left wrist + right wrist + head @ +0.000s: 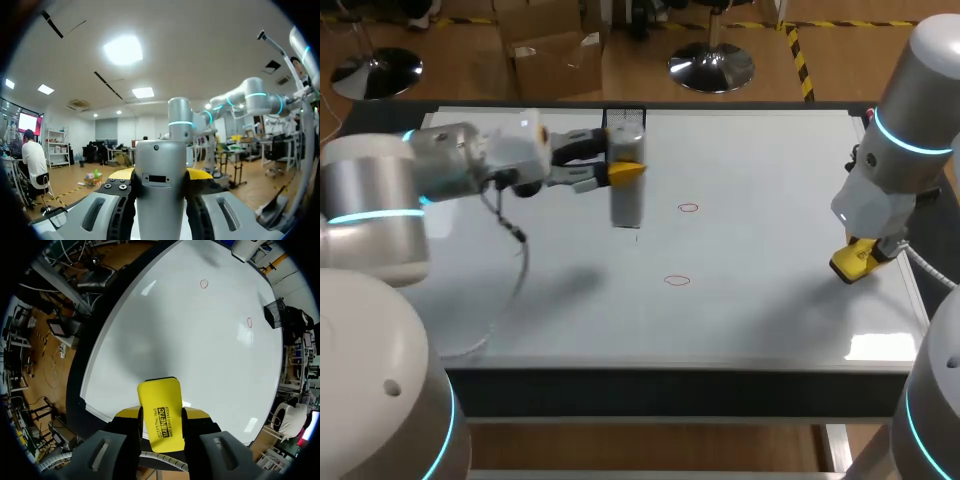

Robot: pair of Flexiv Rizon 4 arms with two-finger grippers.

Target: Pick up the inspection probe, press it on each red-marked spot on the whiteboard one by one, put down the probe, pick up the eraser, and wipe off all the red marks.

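Probe [627,205] was gripped upright between the left gripper's [623,155] fingers above the whiteboard [760,300], left of its red marks [688,208], and the eraser [161,410] was clamped by the right gripper [161,425] near the whiteboard's right edge; a mark might be missed if pressed off-centre.

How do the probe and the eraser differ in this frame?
The probe is a grey upright cylinder; the eraser is a flat yellow block. The probe sits in the left gripper near the whiteboard's far edge; the eraser sits in the right gripper by its right edge. Shared: each is clamped between two fingers, over the whiteboard.
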